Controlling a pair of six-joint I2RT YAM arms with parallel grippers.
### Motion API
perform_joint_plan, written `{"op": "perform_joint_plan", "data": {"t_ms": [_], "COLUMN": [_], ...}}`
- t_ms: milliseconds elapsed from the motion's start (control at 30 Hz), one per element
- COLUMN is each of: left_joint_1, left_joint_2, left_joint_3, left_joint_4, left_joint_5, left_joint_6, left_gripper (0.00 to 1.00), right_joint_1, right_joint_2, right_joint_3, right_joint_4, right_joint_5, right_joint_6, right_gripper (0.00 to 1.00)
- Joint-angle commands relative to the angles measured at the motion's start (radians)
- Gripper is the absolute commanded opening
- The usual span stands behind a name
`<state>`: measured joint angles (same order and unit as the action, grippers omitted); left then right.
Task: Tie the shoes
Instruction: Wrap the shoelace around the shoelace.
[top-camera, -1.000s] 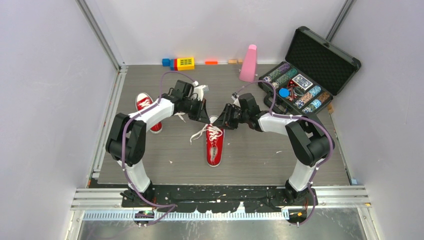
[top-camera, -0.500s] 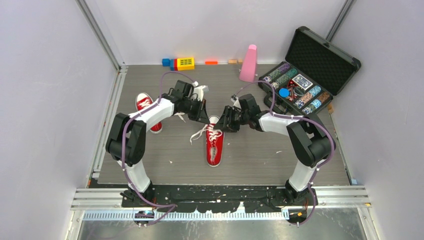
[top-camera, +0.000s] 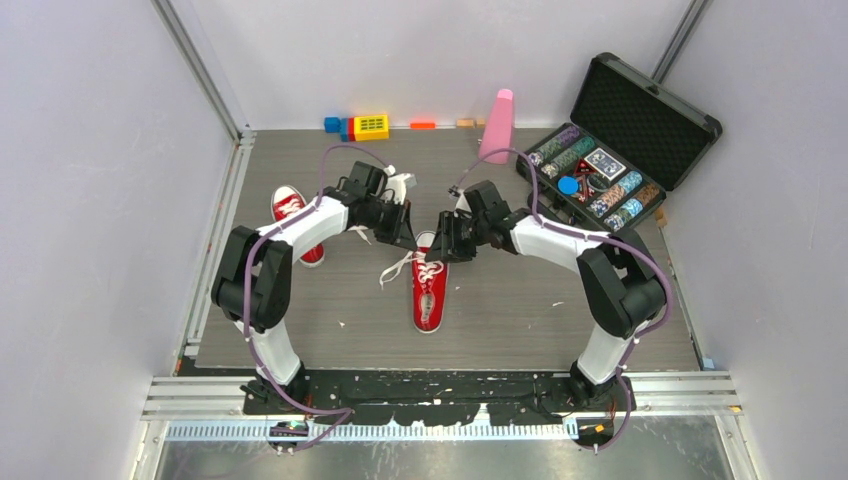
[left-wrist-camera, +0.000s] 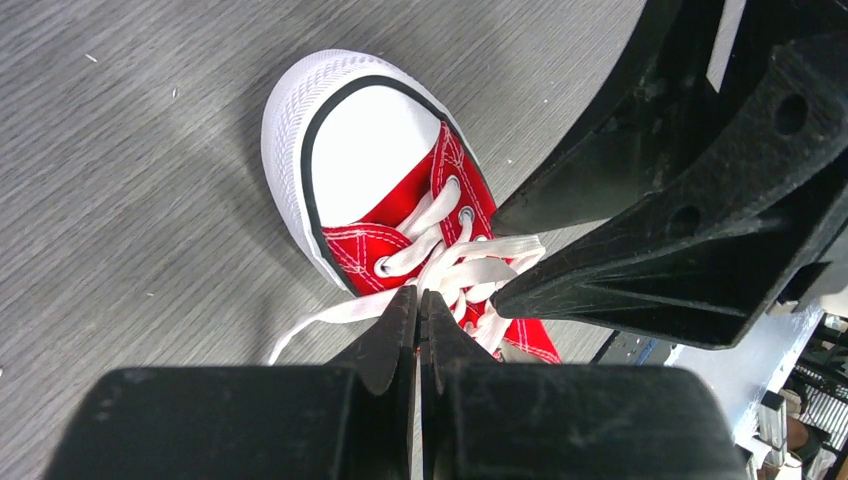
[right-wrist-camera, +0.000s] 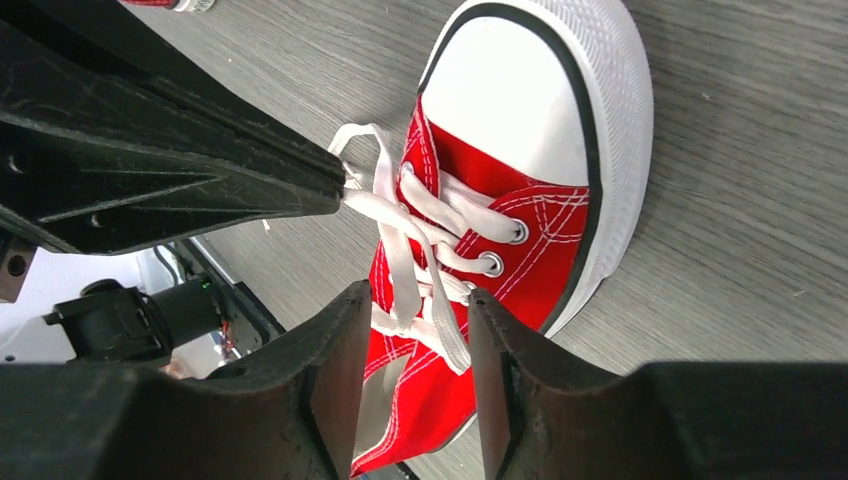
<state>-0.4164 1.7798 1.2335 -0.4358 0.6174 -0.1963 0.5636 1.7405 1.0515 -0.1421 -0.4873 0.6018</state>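
Top external: middle shoe (top-camera: 430, 300); second shoe (top-camera: 290, 205) well to its left; left gripper (top-camera: 411, 239) and right gripper (top-camera: 441, 249) nose to nose above its laced end | Left wrist: left gripper clamped shut on lace (left-wrist-camera: 325, 318) just beside middle shoe | Right wrist: right gripper's jaws partly apart, astride lace over middle shoe; nothing clamped

Left arm (top-camera: 310, 222) and right arm (top-camera: 548, 242): white shells, black joints, purple cabling.
Smooth white covers on the long links, bulky black housings at the joints, black bases (top-camera: 272, 392) at the near edge. One purple cable (top-camera: 345, 147) looped loosely along each arm. Matte, grainy black fingers on the left gripper (left-wrist-camera: 418, 310) and right gripper (right-wrist-camera: 410, 320): flat-faced wedges tapering to narrow tips, with small round holes (left-wrist-camera: 790, 113) in the flank of the right pair.
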Motion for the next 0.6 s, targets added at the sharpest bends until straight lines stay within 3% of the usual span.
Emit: {"op": "perform_joint_plan", "data": {"t_ms": [0,233,400,567], "left_joint_1": [0.006,0.005,0.006,0.006], "left_joint_2": [-0.044,-0.061,-0.079,-0.089], "left_joint_3": [0.009,0.009,0.005,-0.003], "left_joint_4": [-0.019,-0.036,-0.043,-0.043], "left_joint_5": [-0.007,-0.028,-0.035,-0.038], "left_joint_6": [0.02,0.02,0.018,0.017], "left_gripper": [0.0,0.0,0.0,0.0], "right_joint_1": [0.028,0.063,0.069,0.07], "right_joint_2": [-0.036,-0.015,-0.005,0.015], "right_joint_3": [0.073,0.128,0.147,0.153], "right_joint_4": [-0.116,-0.192,-0.213,-0.201], "right_joint_5": [0.071,0.129,0.154,0.153], "right_joint_6": [-0.095,-0.156,-0.162,-0.151], "right_gripper": [0.45,0.5,0.4,0.38]}}
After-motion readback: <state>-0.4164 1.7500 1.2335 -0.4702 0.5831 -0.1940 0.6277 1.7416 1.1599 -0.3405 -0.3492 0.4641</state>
